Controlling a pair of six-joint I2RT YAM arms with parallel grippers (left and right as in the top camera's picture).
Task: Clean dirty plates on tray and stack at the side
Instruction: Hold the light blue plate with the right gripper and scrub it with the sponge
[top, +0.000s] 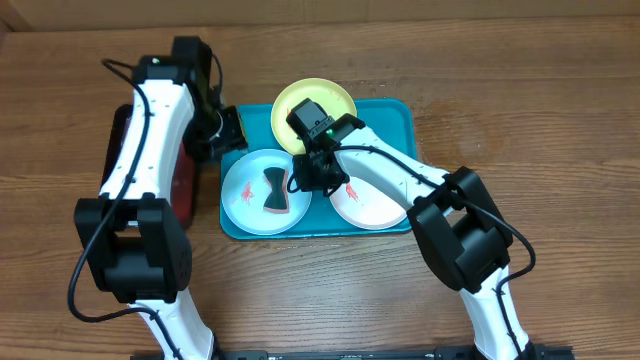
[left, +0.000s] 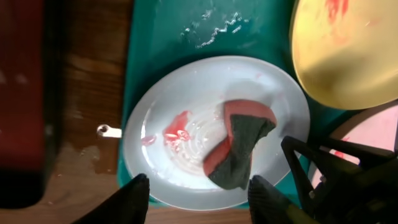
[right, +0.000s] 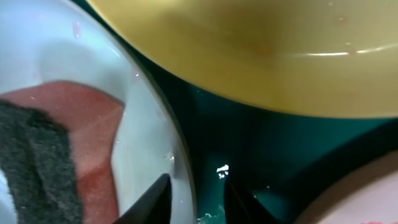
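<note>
Turquoise tray (top: 400, 115), long axis left-right, lies centre frame; dark-red tray (top: 185, 190) beside its left edge. Yellow-green plate (top: 345, 100) overlaps the upper rim; mint-blue plate (top: 245, 195), lower left, carries a sponge (top: 273, 190), long axis top-bottom; white plate (top: 375, 208) lower right. Left gripper (left: 199, 190): fingers apart over the mint-blue rim. Right gripper (right: 196, 199): fingers narrowly apart, straddling its right rim

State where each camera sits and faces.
Overhead: above the table, facing down on the blue tray; left arm and right arm show.
Left wrist: on the left arm, facing down at the pale plate with sponge; left pincer at bottom.
Right wrist: low over the tray, between pale and yellow plate; right pincer at bottom.
All three share the pale plate and sponge.
</note>
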